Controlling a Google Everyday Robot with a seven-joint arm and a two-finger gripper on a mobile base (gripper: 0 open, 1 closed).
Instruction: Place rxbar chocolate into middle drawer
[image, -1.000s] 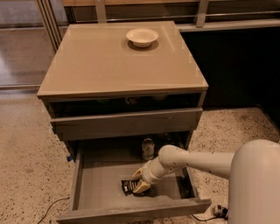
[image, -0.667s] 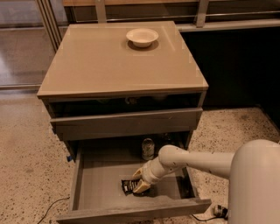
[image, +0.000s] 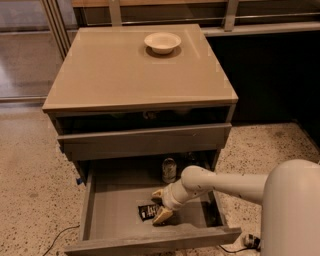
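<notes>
The rxbar chocolate (image: 147, 211), a small black wrapper with white lettering, lies flat on the floor of the pulled-out middle drawer (image: 95, 200), near its front panel. My gripper (image: 159, 204) is down inside the drawer just right of the bar. Its tan fingers (image: 163, 215) are spread open; the lower one rests against the bar's right end and the upper one is free of it. My white arm reaches in from the lower right.
A small upright can (image: 169, 170) stands at the back of the open drawer. The grey drawer above (image: 145, 141) is closed. A white bowl (image: 162, 42) sits on the cabinet top. A cable (image: 57, 240) trails on the speckled floor at left.
</notes>
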